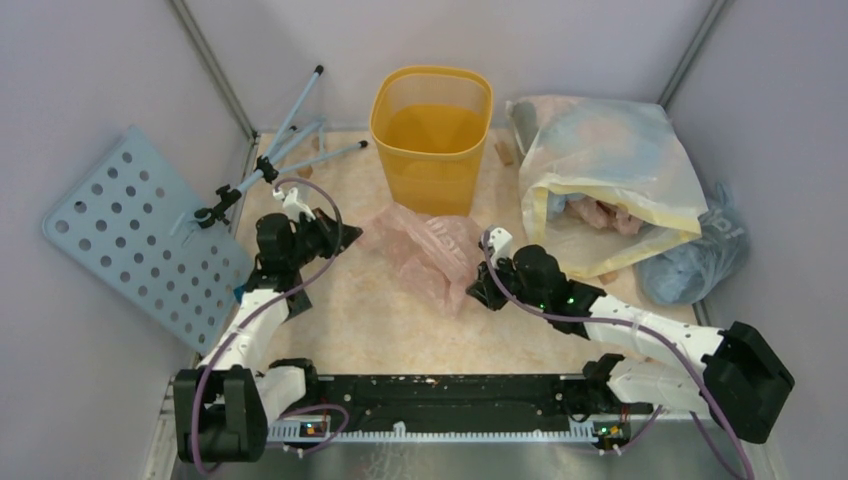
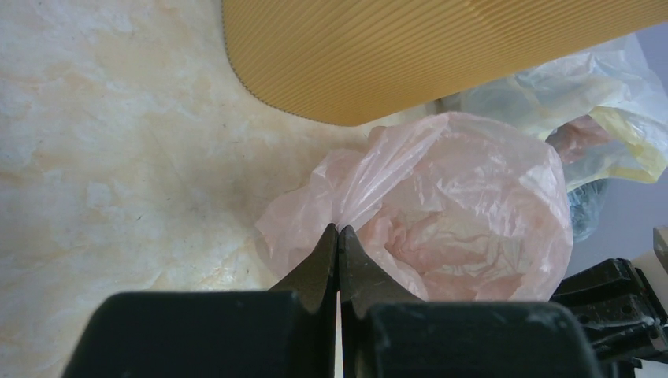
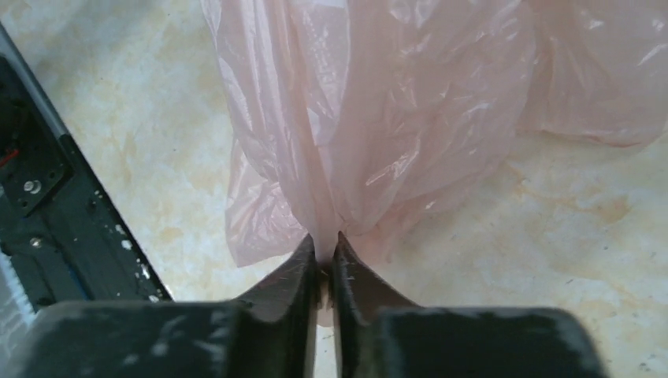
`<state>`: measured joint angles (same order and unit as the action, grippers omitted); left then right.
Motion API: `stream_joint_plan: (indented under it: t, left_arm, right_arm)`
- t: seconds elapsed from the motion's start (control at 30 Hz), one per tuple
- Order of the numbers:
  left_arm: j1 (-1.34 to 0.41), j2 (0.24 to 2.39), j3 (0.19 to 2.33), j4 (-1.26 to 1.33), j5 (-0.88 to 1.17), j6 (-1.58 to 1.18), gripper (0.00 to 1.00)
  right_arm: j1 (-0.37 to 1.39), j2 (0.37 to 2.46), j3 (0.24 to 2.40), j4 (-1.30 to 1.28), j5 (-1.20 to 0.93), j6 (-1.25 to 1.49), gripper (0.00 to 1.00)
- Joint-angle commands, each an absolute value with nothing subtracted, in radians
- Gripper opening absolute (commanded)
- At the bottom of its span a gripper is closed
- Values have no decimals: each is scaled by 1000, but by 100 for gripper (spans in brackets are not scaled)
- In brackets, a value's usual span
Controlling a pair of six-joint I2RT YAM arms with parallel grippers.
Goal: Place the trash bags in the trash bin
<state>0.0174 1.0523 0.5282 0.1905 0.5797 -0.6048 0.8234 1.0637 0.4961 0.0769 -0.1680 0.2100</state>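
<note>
In the middle of the desk (image 1: pixel 370 320), just near of the trash bin (image 1: pixel 432 170), lies the trash bag (image 1: pixel 425 250), stretched between the two arms. The right tool (image 3: pixel 324 244) has its jaws almost together, with a gathered pleat of the pink film pinched between them at the bag's near right end. The left tool (image 2: pixel 339 236) is fully closed, its tips meeting on a fold at the bag's far left edge, so it too appears to grip the film. The bag's long axis runs on a slant, from far left by the left tool to near right by the right tool. It is thin, pale pink and translucent, crumpled into loose creases, puffed up in its middle and glossy where light catches it. The bin stands upright beyond it, yellow-orange with ribbed sides, its mouth upward. To the right of the bin slumps a whitish-yellow sack (image 1: pixel 620 150), with a grey-blue bag (image 1: pixel 700 255) beside it at the right wall. A pale blue perforated panel (image 1: pixel 130 230) leans at the far left.
</note>
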Motion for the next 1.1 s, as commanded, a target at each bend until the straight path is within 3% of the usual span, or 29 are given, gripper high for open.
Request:
stream_joint_plan:
  t: [0.0, 0.07, 0.13, 0.27, 0.43, 0.67, 0.77, 0.9, 0.97, 1.07]
  left_arm:
    - [21, 1005, 517, 233, 614, -617, 0]
    - [21, 987, 514, 212, 604, -608, 0]
    - [21, 960, 512, 169, 576, -590, 12]
    - [21, 871, 513, 46, 465, -569, 63]
    - [21, 700, 560, -130, 369, -574, 98]
    - [17, 541, 608, -183, 565, -673, 99]
    - [5, 548, 587, -126, 698, -701, 89]
    - [-56, 582, 546, -88, 751, -663, 69]
    - [-96, 598, 523, -55, 761, -658, 58]
    - [-221, 639, 493, 68, 780, -684, 61]
  right_arm:
    - [846, 1089, 592, 87, -66, 236, 2]
    - [845, 1099, 628, 65, -9, 277, 0]
    - [846, 1106, 657, 49, 36, 314, 0]
    - [845, 1120, 701, 41, 41, 388, 0]
    - [845, 1150, 760, 4, 54, 434, 0]
    - [849, 1183, 832, -13, 66, 538, 1]
    - [864, 1199, 844, 51, 29, 555, 8]
    - [887, 1227, 870, 120, -79, 554, 25]
    - [893, 1229, 867, 187, -164, 552, 40]
    - [895, 1213, 841, 235, -185, 546, 64]
